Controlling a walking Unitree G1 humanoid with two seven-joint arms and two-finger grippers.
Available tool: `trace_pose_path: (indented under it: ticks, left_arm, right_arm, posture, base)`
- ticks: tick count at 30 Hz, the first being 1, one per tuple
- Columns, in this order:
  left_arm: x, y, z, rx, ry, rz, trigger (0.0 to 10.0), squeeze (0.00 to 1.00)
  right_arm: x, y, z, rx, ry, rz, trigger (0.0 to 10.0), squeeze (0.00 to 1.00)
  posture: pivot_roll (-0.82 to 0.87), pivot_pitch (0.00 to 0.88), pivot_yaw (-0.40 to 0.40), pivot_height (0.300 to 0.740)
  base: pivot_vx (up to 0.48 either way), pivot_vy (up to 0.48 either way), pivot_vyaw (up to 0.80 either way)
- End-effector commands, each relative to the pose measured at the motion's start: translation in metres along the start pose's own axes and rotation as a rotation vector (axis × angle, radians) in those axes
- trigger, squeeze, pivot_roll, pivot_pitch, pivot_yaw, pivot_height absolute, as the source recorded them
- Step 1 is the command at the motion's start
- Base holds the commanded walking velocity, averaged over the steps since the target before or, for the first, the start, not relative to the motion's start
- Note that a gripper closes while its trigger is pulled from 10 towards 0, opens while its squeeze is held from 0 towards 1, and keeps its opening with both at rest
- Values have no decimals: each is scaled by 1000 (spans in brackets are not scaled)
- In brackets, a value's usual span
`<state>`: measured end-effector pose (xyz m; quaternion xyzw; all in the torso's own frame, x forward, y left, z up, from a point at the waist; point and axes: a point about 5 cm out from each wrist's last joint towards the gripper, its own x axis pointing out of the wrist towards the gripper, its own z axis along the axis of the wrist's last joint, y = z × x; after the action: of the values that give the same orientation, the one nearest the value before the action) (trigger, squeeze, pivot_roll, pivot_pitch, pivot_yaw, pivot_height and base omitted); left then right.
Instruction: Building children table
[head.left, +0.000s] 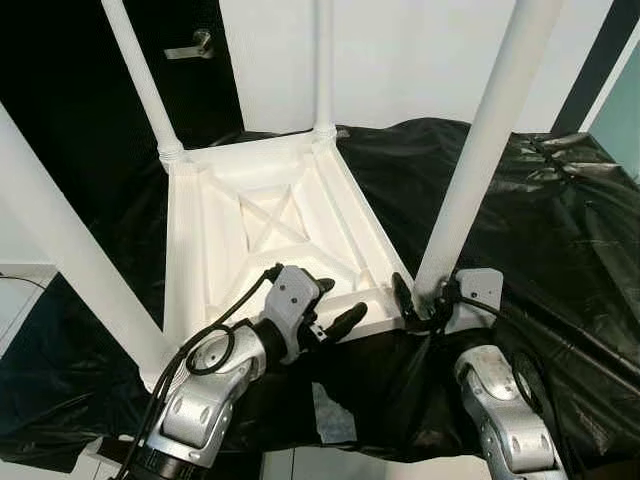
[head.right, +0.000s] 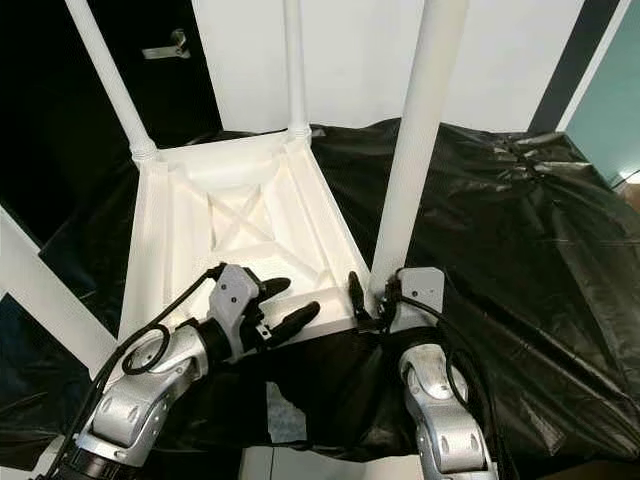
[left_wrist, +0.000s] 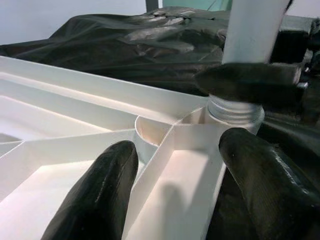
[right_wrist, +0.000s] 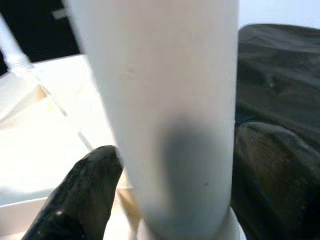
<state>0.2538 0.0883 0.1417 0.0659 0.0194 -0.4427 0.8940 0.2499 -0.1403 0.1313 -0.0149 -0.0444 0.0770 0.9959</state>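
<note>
Four white legs stand up from the upturned table top (head.left: 260, 230), which lies on the black sheet (head.left: 540, 220) in the middle of the left eye frame; the leg I am working on (head.left: 480, 160) rises at centre right, its foot in the near corner. In that frame my right gripper (head.left: 422, 300) sits low at that leg's base, fingers either side of it, while my left gripper (head.left: 335, 305) hangs at lower centre over the near edge of the top, its fingers spread and holding nothing. In the left wrist frame my two fingertips (left_wrist: 100, 195) straddle a white rib, and the leg's threaded collar (left_wrist: 235, 111) shows at upper right, not fully sunk, I judge. In the right wrist frame the leg (right_wrist: 165, 110) stands between my fingers (right_wrist: 80, 200), which appear to touch it. To do this well, I should keep the leg upright while turning it, and steady the top with my left.
</note>
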Motion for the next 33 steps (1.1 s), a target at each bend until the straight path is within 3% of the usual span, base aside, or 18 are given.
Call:
trace_pose_path:
  ticks: [1, 11, 15, 21, 22, 23, 25, 29, 32, 33]
  left_arm:
    - [-5, 2, 0, -4, 13, 5, 10000, 0]
    - [-41, 1, -1, -26, 65, 7, 10000, 0]
    - [-61, 7, 0, -16, 115, -1, 10000, 0]
    - [-69, 12, 3, -23, 121, 15, 10000, 0]
    - [-82, 23, 5, -24, 146, 49, 10000, 0]
    - [-82, 23, 5, -24, 146, 49, 10000, 0]
    - [-89, 35, 9, 1, 156, 71, 10000, 0]
    - [-90, 47, 12, 37, 161, 84, 10000, 0]
    - [-87, 55, 13, 55, 162, 85, 10000, 0]
    - [-79, 65, 14, 77, 157, 76, 10000, 0]
  right_arm:
    - [-2, 2, 2, 12, -17, 23, 10000, 0]
    - [2, 5, 8, 7, -54, 90, 10000, 0]
    - [13, 6, 12, 5, -74, 114, 10000, 0]
    - [18, 8, 13, 15, -81, 118, 10000, 0]
    - [22, 10, 16, 22, -96, 102, 10000, 0]
    - [22, 10, 16, 22, -96, 102, 10000, 0]
    - [24, 5, 17, 32, -102, 39, 10000, 0]
    - [24, -8, 18, 24, -115, -54, 10000, 0]
    - [23, -22, 20, -17, -124, -147, 10000, 0]
    - [20, -35, 20, -49, -124, -225, 10000, 0]
  posture:
    - [-20, 0, -1, 740]
    - [11, 0, -5, 740]
    - [22, 0, -3, 740]
    - [30, 0, -4, 740]
    - [34, 0, -4, 740]
    - [34, 0, -4, 740]
    - [32, 0, -1, 740]
    - [26, 0, 4, 740]
    - [11, 0, 13, 740]
    - [3, 0, 19, 740]
  base:
    - [0, 0, 0]
    - [0, 0, 0]
    - [0, 0, 0]
    - [0, 0, 0]
    - [0, 0, 0]
    - [0, 0, 0]
    - [0, 0, 0]
    - [0, 0, 0]
    - [0, 0, 0]
    - [0, 0, 0]
